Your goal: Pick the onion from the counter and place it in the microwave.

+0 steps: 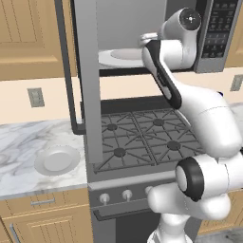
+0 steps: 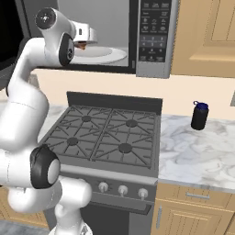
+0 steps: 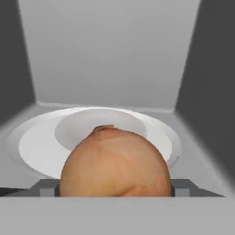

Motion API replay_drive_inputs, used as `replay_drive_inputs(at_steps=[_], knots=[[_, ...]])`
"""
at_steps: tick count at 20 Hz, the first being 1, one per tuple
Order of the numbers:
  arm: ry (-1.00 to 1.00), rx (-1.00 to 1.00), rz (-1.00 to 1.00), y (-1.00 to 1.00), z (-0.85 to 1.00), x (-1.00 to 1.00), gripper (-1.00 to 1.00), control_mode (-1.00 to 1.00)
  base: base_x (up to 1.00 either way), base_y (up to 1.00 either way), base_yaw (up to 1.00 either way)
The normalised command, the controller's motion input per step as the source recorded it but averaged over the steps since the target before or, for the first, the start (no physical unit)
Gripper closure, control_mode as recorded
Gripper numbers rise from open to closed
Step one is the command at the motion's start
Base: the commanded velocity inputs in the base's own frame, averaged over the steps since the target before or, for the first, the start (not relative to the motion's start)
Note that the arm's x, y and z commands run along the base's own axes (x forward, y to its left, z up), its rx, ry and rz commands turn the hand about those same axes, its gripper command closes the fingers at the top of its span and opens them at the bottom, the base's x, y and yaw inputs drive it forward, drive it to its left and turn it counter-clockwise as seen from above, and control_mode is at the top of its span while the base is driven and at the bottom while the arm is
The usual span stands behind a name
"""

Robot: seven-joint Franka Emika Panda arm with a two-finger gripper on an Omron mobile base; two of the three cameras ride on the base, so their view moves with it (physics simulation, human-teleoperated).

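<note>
Between the finger tips of the hand [image 3: 114,195], the onion [image 3: 114,163] sits gripped, its brown-orange skin bulging up from the bottom of the hand view with its small tip pointing away from the camera. Just beyond and below the onion lies the round white turntable [image 3: 41,142] on the floor of the microwave [image 3: 105,55], whose grey back wall stands ahead of the hand and whose darker side walls close in on either side. From the right base view the hand [image 2: 83,42] reaches into the open cavity of the microwave [image 2: 153,36], with a sliver of the onion [image 2: 81,45] showing under it, held above the near edge of the turntable [image 2: 108,56] and apparently not resting on it. Off to the hand's side in that view is the dark keypad panel [image 2: 156,27]. From the left base view the hand [image 1: 148,39] is at the cavity mouth over the turntable [image 1: 114,57], and the microwave door [image 1: 88,76] hangs swung open to the far side of it, its long handle [image 1: 66,66] outward. Well below the hand is the black gas stove [image 1: 142,137]. Farther down and out past the door, a white plate [image 1: 57,160] rests on the marbled bench [image 1: 19,142]. On the other stretch of bench [image 2: 197,147], well apart from the hand, stands a dark bottle [image 2: 199,115] with a blue cap.
</note>
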Motion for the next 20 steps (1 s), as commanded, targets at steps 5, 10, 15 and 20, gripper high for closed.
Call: replay_drive_inputs(at_steps=[5,10,15,20], knots=[[0.0,0.15,0.0,0.0,-0.44,0.61,1.0,-1.0,0.0,0.0,0.0],[0.0,0.08,0.0,0.0,0.01,0.94,1.0,-1.0,0.0,0.0,0.0],[0.01,0.01,0.0,0.01,0.0,0.58,1.0,-1.0,0.0,0.0,0.0],[0.03,0.0,0.0,0.04,-0.09,0.44,1.0,-1.0,0.0,0.0,0.0]])
